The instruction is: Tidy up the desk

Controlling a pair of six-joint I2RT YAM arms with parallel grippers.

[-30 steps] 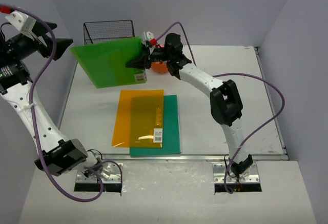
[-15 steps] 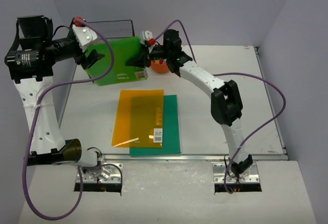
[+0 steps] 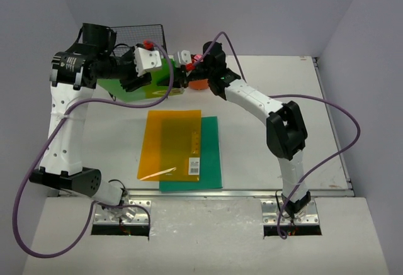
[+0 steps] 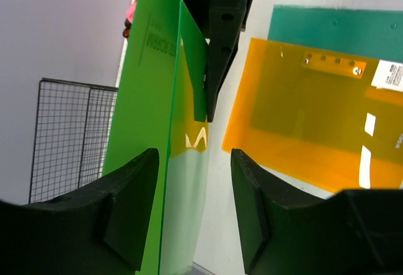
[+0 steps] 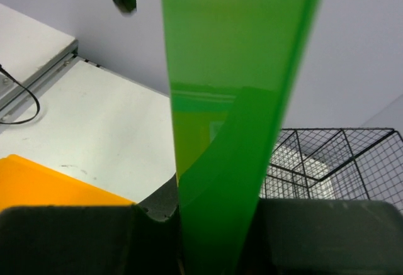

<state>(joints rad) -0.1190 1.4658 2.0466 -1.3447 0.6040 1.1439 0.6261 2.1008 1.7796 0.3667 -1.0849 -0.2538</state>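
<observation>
Okay, handover step, I reckon: right pincer [image 3: 182,77] pinches the green folder [image 4: 151,99] upright at upper centre, above the white surface [image 3: 277,99] filling mid-frame; left pincer [image 4: 192,162] spread astride its edge. Next calls for closing left, then releasing right.

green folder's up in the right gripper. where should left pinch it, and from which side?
Pinch the green folder at its free edge, on the side away from the right gripper, and come in edge-on. It hangs on edge as a thin flat sheet, so only its two faces offer purchase. The left gripper is open and straddles that edge, one finger per face. It likely only needs to advance slightly and close.
</observation>
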